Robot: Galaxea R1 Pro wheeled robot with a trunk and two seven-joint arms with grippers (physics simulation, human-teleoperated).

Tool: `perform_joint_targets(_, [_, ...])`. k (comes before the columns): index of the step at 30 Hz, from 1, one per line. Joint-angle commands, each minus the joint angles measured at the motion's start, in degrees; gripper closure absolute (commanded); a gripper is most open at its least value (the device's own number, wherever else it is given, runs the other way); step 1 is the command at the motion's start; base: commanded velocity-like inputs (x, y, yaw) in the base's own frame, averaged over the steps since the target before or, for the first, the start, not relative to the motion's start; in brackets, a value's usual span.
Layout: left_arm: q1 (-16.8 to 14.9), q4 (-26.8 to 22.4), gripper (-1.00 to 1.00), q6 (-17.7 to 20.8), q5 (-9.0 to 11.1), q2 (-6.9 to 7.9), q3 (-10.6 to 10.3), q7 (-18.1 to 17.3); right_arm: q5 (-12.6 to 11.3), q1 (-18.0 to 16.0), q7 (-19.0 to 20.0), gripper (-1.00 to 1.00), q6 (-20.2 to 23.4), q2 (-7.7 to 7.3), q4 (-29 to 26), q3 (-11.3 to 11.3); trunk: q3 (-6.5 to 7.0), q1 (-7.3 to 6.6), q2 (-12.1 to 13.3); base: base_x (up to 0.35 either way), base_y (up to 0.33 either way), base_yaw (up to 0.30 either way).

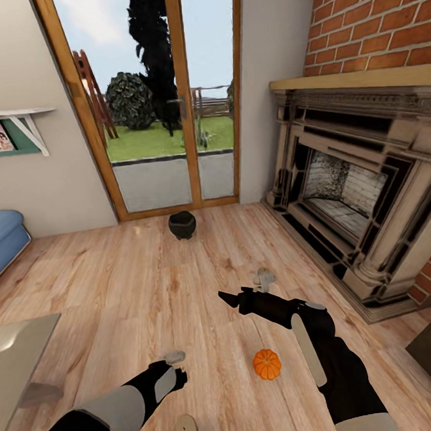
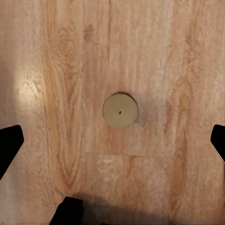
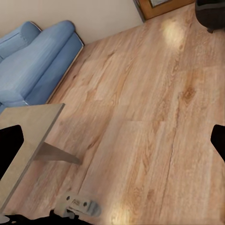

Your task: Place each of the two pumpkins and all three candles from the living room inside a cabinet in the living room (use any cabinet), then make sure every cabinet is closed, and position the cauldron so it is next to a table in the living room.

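L gripper (image 2: 112, 140) hovering w/ jaws wide right over upright candle (image 2: 120, 110) at frame center on floor; R gripper (image 1: 229, 298) jaws wide too, pumpkin (image 1: 267, 363) nearer R arm.

wood floor (image 1: 149, 278) bears pumpkin (image 1: 267, 363); candle (image 1: 186, 430); cauldron (image 1: 182, 225)

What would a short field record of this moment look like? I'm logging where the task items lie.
pumpkin: one on the wood floor, beside the right arm
candle: one below the left gripper
cauldron: on the floor by the glass door
grippers: both open, empty
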Motion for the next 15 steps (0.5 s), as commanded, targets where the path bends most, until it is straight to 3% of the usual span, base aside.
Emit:
perform_joint_targets(1, [0.09,0.5,-1.0,-0.51,1.36,0.09,0.18,-0.08,0.03,0.0,0.0,-1.0,-0.03,0.01,0.0,0.0,-0.18,0.23,-0.42,0.0,0.0,-0.001])
perform_joint_targets(2, [0.19,0.68,-1.0,-0.68,2.13,0.14,0.25,-0.14,0.05,0.0,0.0,-1.0,-0.06,0.01,0.0,0.0,-0.36,0.45,-0.82,0.0,0.0,-0.001])
perform_joint_targets(4, [1.01,1.21,-1.0,-1.34,6.48,0.78,0.45,-0.88,0.03,0.0,-0.06,-1.0,-0.14,0.02,0.0,0.0,-0.72,0.88,-1.62,0.0,0.0,0.103])
perform_joint_targets(5, [1.5,1.3,-1.0,-1.75,7.62,1.22,0.48,-1.58,-0.01,0.0,-0.08,-1.0,-0.18,0.02,0.0,0.0,-0.9,1.1,-2.02,0.0,0.0,0.22])
perform_joint_targets(9, [3.2,1.43,-1.0,-4.78,8.43,1.63,0.42,-4.29,-0.06,0.0,-0.09,-1.0,-0.21,0.02,0.0,0.0,-1.62,1.98,-3.63,0.0,0.0,0.221])
perform_joint_targets(15, [3.64,1.47,-1.0,-5.49,8.46,1.33,0.35,-4.67,-0.07,0.0,-0.09,-1.0,-0.18,0.02,0.0,0.06,-2.7,3.3,-6.03,0.0,0.0,0.028])
